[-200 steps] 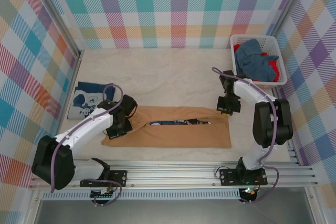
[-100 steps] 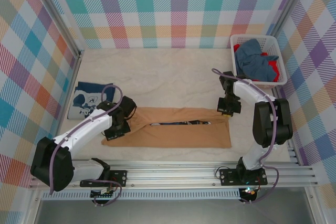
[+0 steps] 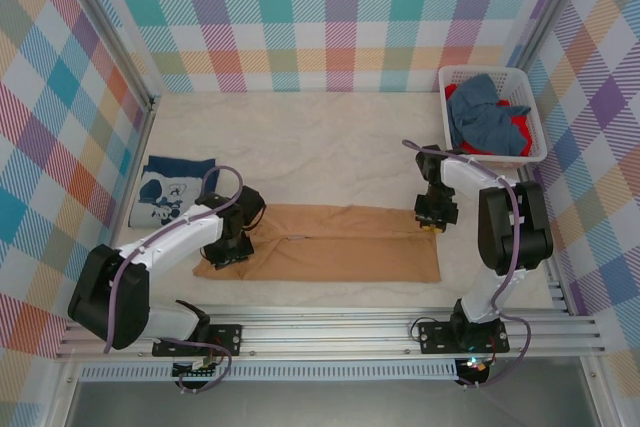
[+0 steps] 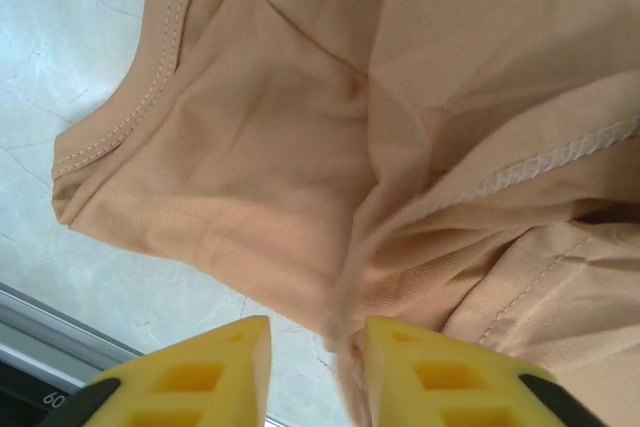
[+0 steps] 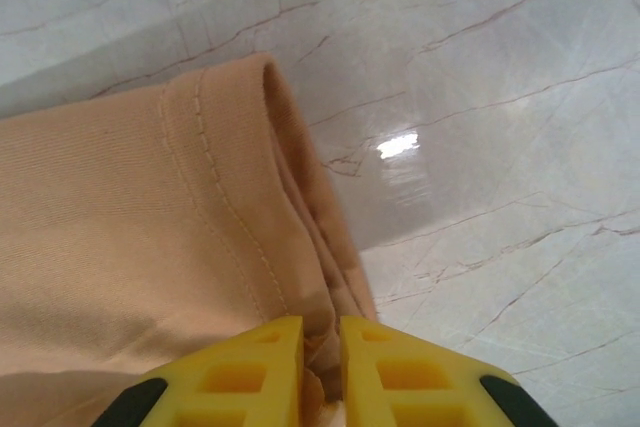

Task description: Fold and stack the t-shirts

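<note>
Tan shirt (image 3: 340, 245) lies folded in a long strip near the table's (image 3: 320, 147) front edge. Left gripper (image 4: 318, 335) at its left end stands slightly apart, a loose fold between the fingers. Right gripper (image 5: 321, 332) at the far right corner is narrow, with hem in the slit; whether it pinches I cannot tell. Navy shirt (image 3: 172, 192) lies folded just left; basket (image 3: 485, 70) with blue (image 3: 485, 117) and red (image 3: 518, 129) shirts sits far right

A small "60" is printed on the dark rail (image 4: 42, 393).
</note>
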`<state>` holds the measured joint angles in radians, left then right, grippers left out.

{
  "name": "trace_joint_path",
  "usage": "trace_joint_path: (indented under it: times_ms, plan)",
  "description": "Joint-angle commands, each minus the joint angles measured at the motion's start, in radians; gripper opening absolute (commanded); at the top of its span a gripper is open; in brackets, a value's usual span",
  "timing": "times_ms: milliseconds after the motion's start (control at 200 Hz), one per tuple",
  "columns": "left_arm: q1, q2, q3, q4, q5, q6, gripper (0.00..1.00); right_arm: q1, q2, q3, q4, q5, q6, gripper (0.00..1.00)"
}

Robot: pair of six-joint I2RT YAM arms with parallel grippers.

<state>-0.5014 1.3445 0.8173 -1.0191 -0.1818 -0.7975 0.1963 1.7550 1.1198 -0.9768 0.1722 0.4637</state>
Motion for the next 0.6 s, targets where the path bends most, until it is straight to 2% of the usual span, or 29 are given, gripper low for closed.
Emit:
trace_joint_path:
  times_ms: [0,75,165,230,355,440,595]
  plan:
    - [-0.012,-0.028,0.044,-0.059,-0.036,-0.006,0.41,0.003,-0.023,-0.014,-0.014,0.05,0.02,0.17]
    - [-0.011,-0.029,0.092,-0.091,-0.056,-0.012,0.48,0.003,-0.034,-0.007,-0.023,0.068,0.028,0.2]
    - [-0.008,-0.022,0.156,-0.082,-0.054,-0.007,0.49,0.003,-0.074,-0.009,-0.026,0.093,0.041,0.22]
    - [0.008,0.004,0.19,-0.042,-0.033,0.002,0.49,0.003,-0.117,-0.025,-0.007,0.086,0.047,0.16]
    - [0.082,0.096,0.211,0.14,0.093,0.063,0.5,0.004,-0.183,-0.08,0.061,-0.009,0.05,0.09]
    - [0.127,0.166,0.216,0.24,0.178,0.098,0.45,0.003,-0.198,-0.104,0.084,-0.055,0.056,0.06]
    - [0.132,0.241,0.23,0.246,0.225,0.112,0.4,0.005,-0.209,-0.104,0.067,-0.063,0.057,0.06]
